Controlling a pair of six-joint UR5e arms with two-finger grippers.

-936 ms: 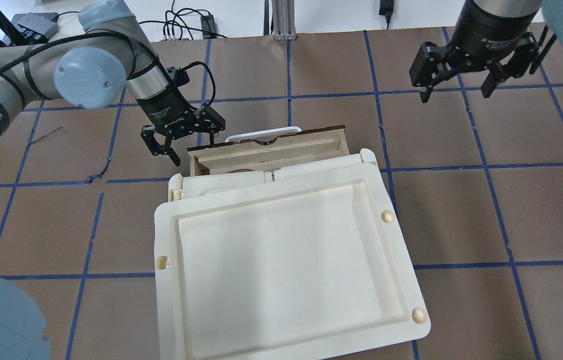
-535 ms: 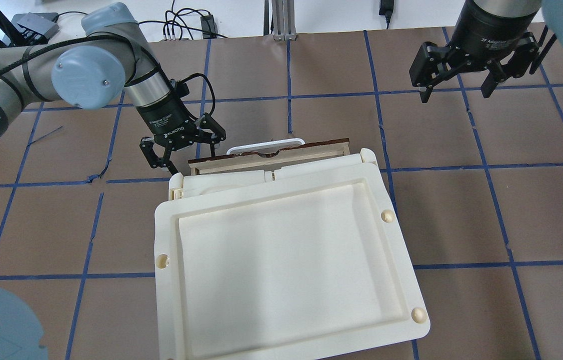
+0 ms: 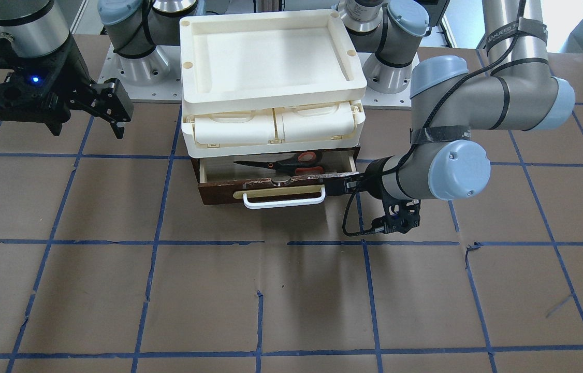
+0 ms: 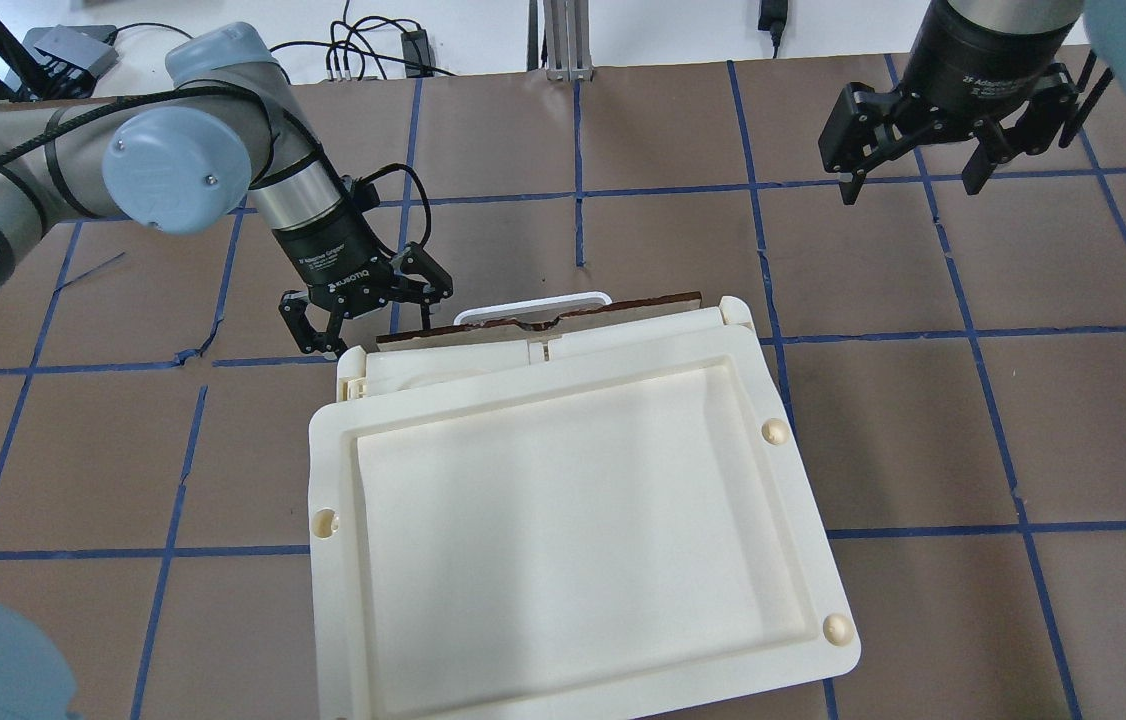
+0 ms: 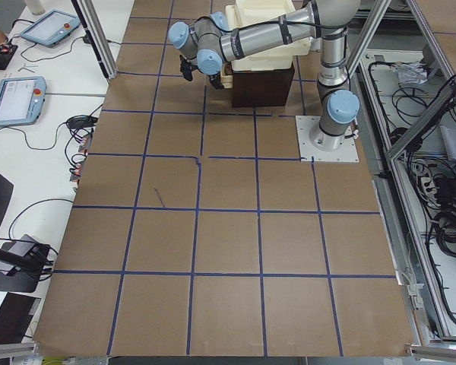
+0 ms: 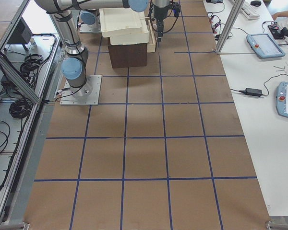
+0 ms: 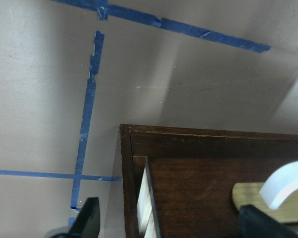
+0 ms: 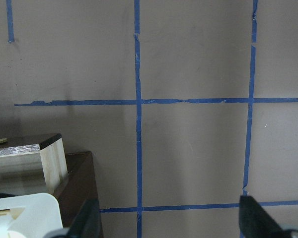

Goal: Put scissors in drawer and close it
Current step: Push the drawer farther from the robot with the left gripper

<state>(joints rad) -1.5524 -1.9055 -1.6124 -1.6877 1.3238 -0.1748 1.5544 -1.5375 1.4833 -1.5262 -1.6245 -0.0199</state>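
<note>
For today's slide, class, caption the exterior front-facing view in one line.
Scissors lie in the part-open drawer, the open left pincer at its front's end.

Scissors (image 3: 291,165): in the drawer (image 3: 219,196), lying along its width. Drawer: part-way out beneath the compartments (image 3: 271,127), tray (image 3: 271,89) on top. Left gripper (image 4: 363,315): at the drawer front's left end; right gripper (image 4: 911,188): well apart, rightward.

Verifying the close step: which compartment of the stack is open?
The wooden drawer at the bottom, with the dark brown front and white handle. It stands partly out, and the scissors are visible inside. The two cream compartments above it sit shut.
</note>
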